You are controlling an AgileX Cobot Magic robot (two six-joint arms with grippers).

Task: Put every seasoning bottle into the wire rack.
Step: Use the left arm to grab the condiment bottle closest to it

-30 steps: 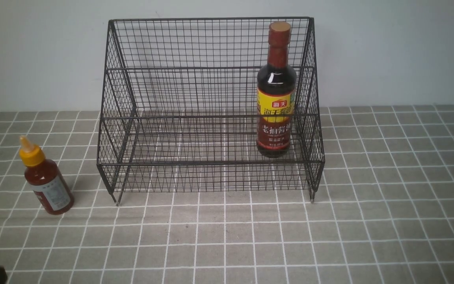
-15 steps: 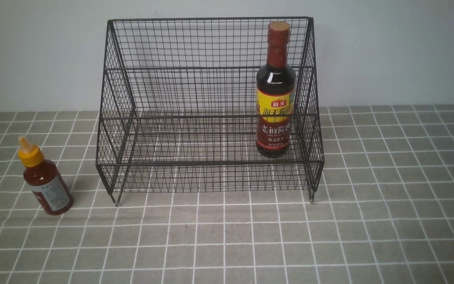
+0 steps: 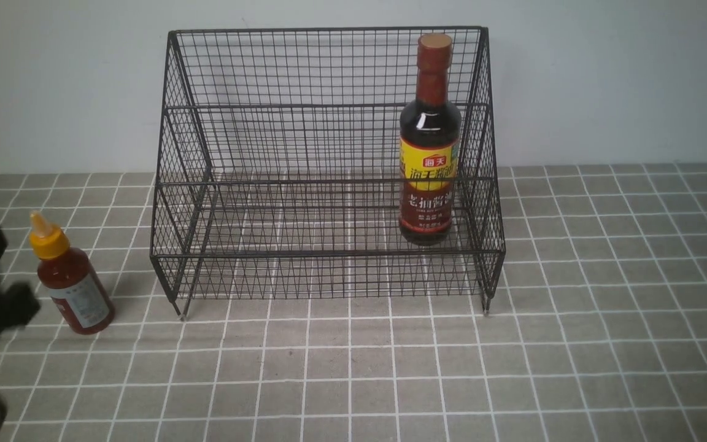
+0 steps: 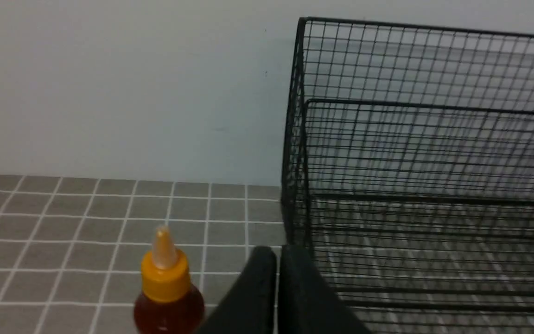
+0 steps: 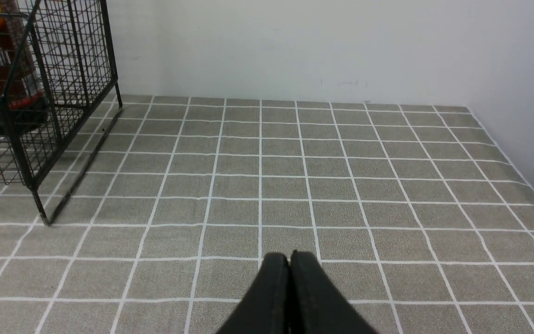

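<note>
the tall glassy soy-sauce bottle (image 3: 429, 172) stands inside the black wire-mesh rack (image 3: 329, 253); the rounded sriracha-like squeeze bottle (image 3: 76, 285), cone-tipped, is on the grid-patterned table (image 3: 353, 368). left end effector (image 4: 278, 260) and right end effector (image 5: 289, 260) are clenched, seemingly empty.

So you've got a gray tiled surface (image 3: 353, 368) with white grid lines, the black wire rack (image 3: 329, 253) standing on its far part, and the red-sauce bottle (image 3: 80, 291) upright near its left side.
</note>
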